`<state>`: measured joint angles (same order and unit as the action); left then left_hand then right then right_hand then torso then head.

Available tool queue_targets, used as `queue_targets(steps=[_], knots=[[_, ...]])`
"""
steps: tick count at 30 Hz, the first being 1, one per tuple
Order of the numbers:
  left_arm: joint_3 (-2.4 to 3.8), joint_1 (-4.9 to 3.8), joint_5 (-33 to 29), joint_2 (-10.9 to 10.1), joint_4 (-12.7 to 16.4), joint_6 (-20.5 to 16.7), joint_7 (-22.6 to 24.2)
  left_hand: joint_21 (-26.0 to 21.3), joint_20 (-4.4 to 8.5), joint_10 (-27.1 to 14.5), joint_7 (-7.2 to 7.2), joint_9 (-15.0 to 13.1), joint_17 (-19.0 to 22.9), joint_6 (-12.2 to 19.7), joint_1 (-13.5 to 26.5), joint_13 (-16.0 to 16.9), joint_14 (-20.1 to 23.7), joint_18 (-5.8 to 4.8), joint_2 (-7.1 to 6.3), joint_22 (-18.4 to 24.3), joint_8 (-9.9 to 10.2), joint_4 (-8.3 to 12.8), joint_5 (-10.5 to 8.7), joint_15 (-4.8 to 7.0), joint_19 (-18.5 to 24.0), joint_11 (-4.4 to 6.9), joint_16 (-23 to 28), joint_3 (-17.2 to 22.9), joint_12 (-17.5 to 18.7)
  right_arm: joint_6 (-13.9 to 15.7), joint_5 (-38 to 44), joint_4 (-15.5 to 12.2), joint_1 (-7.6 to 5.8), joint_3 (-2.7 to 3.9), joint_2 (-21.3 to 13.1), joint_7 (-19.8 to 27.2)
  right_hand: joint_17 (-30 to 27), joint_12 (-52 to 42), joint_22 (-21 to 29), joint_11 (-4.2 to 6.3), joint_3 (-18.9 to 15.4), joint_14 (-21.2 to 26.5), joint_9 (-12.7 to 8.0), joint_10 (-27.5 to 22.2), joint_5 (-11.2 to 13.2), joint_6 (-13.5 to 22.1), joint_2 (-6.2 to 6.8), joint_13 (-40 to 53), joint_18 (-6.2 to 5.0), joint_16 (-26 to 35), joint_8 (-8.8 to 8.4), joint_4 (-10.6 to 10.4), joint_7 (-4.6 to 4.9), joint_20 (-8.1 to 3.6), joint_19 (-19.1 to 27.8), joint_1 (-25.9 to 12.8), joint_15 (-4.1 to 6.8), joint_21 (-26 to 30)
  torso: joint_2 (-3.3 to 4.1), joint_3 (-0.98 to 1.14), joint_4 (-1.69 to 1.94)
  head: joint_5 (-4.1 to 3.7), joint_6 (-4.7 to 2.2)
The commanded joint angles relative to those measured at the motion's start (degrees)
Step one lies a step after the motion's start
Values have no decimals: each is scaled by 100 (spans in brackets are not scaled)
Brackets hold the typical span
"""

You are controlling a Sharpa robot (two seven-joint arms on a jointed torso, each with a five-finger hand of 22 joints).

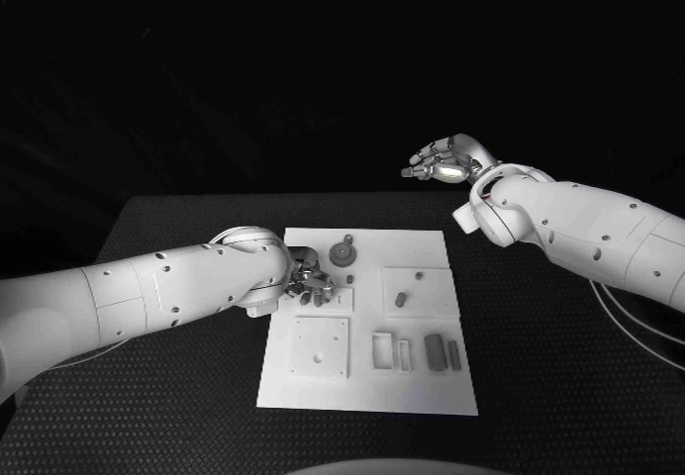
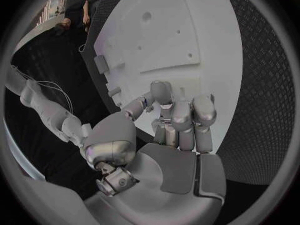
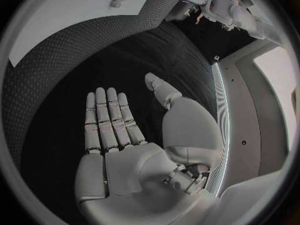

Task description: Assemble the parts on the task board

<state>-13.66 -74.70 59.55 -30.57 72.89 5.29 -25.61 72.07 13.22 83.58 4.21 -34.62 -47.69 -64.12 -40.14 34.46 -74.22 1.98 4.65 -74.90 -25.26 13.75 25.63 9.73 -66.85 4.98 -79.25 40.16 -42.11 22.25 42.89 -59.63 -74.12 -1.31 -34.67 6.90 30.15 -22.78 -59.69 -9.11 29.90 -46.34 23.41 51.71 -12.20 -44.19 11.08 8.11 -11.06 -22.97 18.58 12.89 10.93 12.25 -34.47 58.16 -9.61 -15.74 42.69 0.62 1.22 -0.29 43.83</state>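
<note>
The white task board (image 1: 429,391) lies in the middle of the black table. On it are a round grey part (image 1: 344,252), a small grey part (image 1: 401,297) and two grey bars (image 1: 434,350) near the right edge. My left hand (image 1: 307,280) hovers low over the board's left side. Its fingers (image 2: 181,117) are curled in toward the palm, and I see no part between them. My right hand (image 1: 445,158) is raised beyond the table's far edge, away from the board. Its fingers (image 3: 107,117) are stretched out flat and hold nothing.
A white square plate with holes (image 1: 322,346) and a white frame piece (image 1: 383,350) sit on the board's near half. Black table surface (image 1: 556,396) stretches on both sides of the board. A thin cable (image 1: 642,327) trails under my right arm.
</note>
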Motion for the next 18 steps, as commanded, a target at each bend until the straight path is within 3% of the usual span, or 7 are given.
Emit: queue_targets(steps=[1, 18], knots=[[-8, 16, -17, 44, -16, 132, 69, 26, 179, -138, -429, 9, 9, -604, 12, 3, -89, 673, 91, -93, 21, 136, 12, 245, 44, 118, -36, 125, -30, -81, 1, 2, 5, 0, 8, 37, -9, 33, -10, 2, -33, 35, -8, 44, -33, 2, -39, -11, 13, 31, 23, -1, -1, -5, 32, 31, 0, 22, 0, -2, 4, -5, -2], [-6, 13, -73, 146, -192, 297, 36, 39, 177, -152, -429, 20, 25, -589, 84, -9, -82, 679, 126, -84, 3, 159, -67, 246, 60, 119, -50, 163, -52, -105, 3, -2, 10, -4, 11, 33, -21, 34, -18, 0, -38, 51, -14, 49, -46, 1, -43, -31, 18, 37, 25, 8, -1, -1, 47, 39, -8, 37, 0, -4, 4, -16, -1]])
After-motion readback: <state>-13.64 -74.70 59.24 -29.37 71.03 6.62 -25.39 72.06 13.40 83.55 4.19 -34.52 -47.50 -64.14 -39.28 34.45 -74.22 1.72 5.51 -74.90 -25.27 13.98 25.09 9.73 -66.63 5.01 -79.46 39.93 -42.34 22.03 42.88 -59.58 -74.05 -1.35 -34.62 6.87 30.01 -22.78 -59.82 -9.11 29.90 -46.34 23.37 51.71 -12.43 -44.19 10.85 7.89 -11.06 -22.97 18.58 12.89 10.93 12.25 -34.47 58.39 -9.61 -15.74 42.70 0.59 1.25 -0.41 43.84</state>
